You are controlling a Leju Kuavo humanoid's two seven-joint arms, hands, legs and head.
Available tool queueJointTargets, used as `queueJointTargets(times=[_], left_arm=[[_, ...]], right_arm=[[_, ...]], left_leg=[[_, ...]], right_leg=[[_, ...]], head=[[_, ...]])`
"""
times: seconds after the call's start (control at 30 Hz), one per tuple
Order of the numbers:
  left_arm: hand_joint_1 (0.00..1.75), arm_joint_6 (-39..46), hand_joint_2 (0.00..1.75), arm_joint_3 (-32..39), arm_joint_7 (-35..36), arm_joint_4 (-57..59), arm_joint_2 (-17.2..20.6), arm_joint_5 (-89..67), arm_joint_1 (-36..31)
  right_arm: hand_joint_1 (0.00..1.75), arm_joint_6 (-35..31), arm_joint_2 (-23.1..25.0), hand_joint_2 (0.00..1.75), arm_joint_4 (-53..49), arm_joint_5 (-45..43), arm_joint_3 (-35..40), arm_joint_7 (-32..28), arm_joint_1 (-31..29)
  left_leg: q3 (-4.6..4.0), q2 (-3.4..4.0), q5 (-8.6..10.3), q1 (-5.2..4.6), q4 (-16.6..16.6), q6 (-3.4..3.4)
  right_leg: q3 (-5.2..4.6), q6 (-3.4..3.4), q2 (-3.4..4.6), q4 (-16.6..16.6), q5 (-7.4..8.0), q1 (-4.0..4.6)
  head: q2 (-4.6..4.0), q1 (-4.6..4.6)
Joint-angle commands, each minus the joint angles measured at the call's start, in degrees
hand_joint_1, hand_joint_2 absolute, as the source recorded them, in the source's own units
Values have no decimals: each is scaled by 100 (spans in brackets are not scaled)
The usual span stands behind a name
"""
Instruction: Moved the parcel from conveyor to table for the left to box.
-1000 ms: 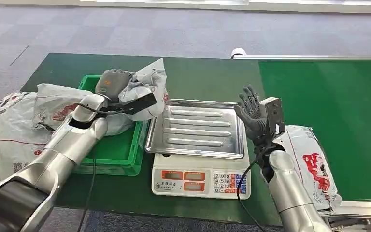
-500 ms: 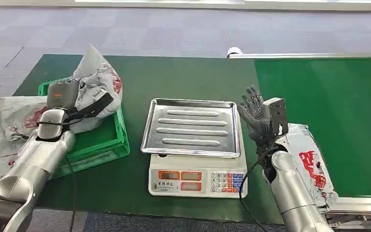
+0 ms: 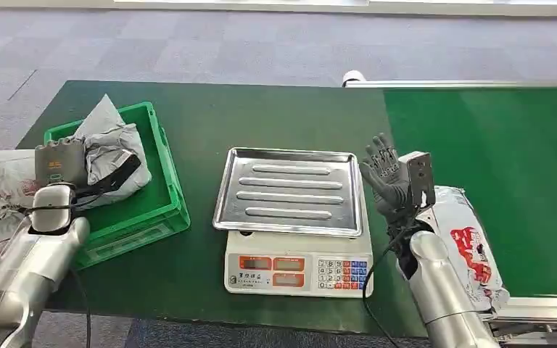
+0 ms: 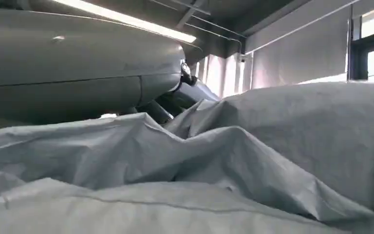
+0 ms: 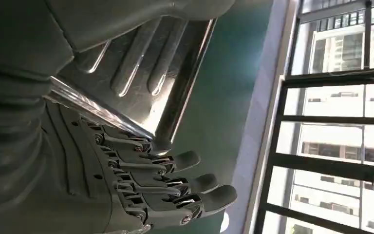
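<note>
grey plastic parcel [image 3: 112, 156] sits over the green crate [image 3: 161, 190] at the table's left end, being released by the left hand [image 3: 59, 164] – its crumpled film crowds the left wrist view. right hand [image 3: 386, 174] is raised beside the steel scale tray [image 3: 290, 192], fingers spread, holding nothing – another parcel [image 3: 471, 246] lies on the conveyor behind it

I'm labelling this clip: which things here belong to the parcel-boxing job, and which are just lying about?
Part of the job:
- grey parcel, being released by the left robot hand
- green crate
- conveyor
- right robot hand, empty

Lying about:
- steel tray
- scale
- parcel by the conveyor edge
</note>
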Motion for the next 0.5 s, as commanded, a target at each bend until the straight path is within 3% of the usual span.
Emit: queueJointTargets(times=[0.03,0.2,0.37,0.5], left_arm=[[0,-577,175,727,-1255,-357,-454,1403,440],[0,-657,175,574,-1412,-931,-454,1925,739],[0,-862,175,649,-1691,-1247,-535,2757,588],[0,-1936,175,843,-2409,-1636,-815,4799,636]], right_arm=[[0,38,-382,175,-185,-186,-76,-22,356],[0,12,-315,175,-173,-219,-36,-14,286],[0,-34,-303,175,-211,-243,33,99,242],[0,-38,-270,175,169,-304,222,102,17]], left_leg=[[28,-29,-1,0,-17,7],[17,-13,-5,-1,-7,7],[10,-20,-2,1,-4,3],[9,-30,-1,4,-2,4]], right_leg=[[38,-3,-37,-18,-10,3],[23,0,-19,-11,-7,1],[18,-4,-27,-7,-7,3],[22,-3,-36,-9,-7,7]], head=[[0,0],[0,0],[0,0],[0,0]])
